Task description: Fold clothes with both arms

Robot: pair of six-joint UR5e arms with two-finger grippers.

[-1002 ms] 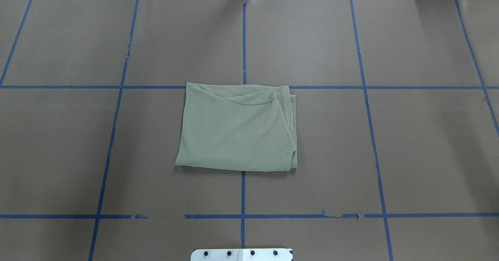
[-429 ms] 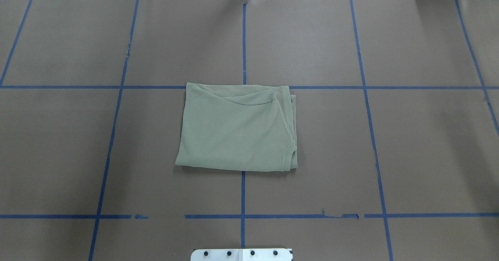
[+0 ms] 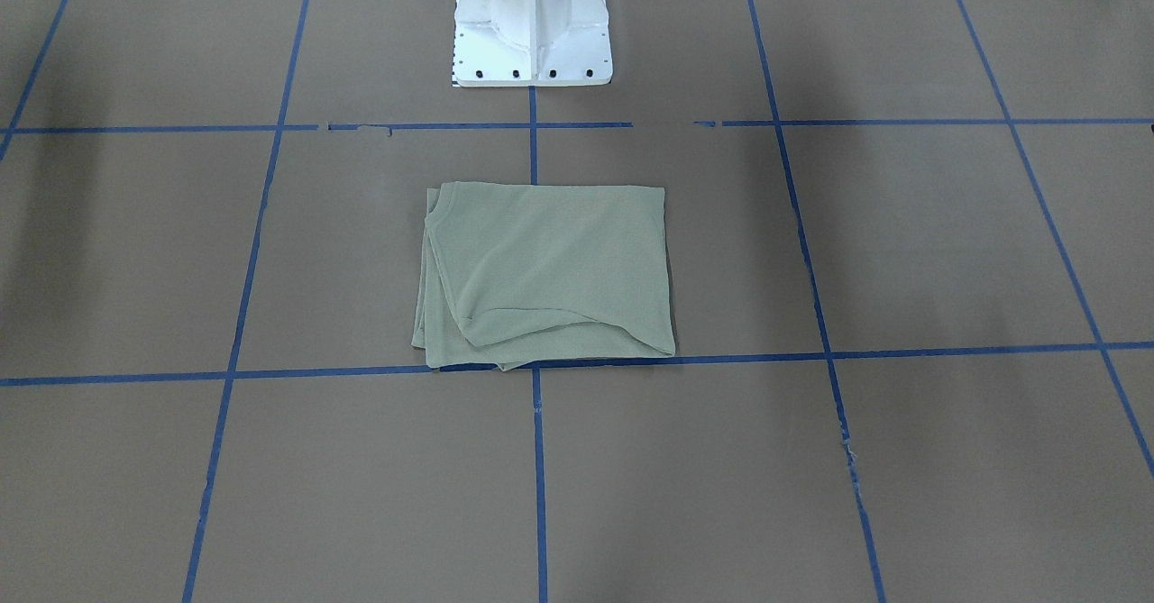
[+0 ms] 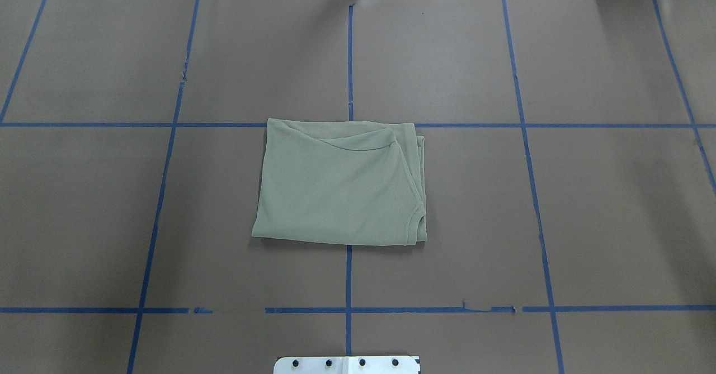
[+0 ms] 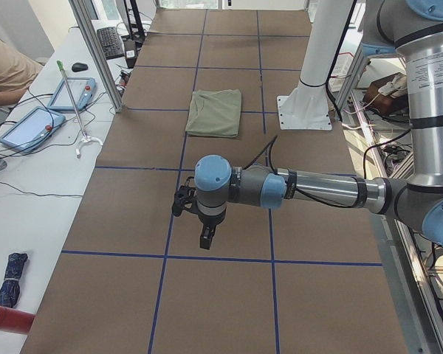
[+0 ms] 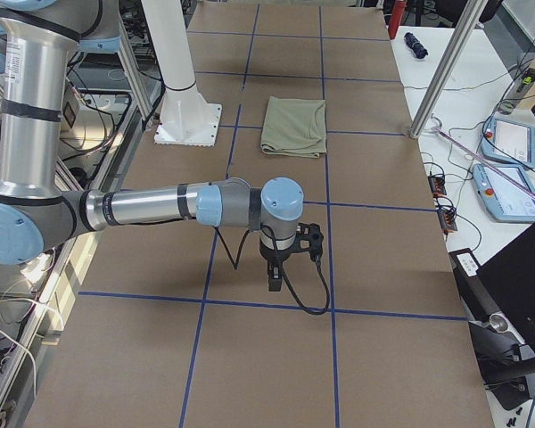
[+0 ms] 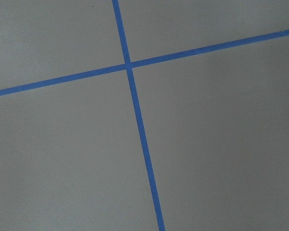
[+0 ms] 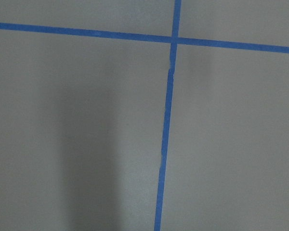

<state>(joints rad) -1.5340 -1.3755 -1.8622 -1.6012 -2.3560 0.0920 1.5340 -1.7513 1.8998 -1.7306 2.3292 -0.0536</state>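
Note:
The sage-green shirt [image 4: 338,184] lies folded into a flat rectangle at the table's middle, near the base pedestal [image 4: 347,364]. It also shows in the front view [image 3: 547,274], the left side view [image 5: 215,112] and the right side view [image 6: 294,126]. My left gripper [image 5: 206,240] hangs over bare table far off the shirt, toward the table's left end. My right gripper [image 6: 275,281] hangs likewise toward the right end. Neither touches the shirt. I cannot tell whether they are open or shut. Neither shows in the overhead or front views.
Brown table cover [image 4: 503,223] with a blue tape grid. White pedestal [image 3: 532,22] at the robot's side. Side benches hold tablets [image 5: 29,127] and a person's arm [image 5: 4,70]; frame posts [image 6: 446,67] stand at the table's edges.

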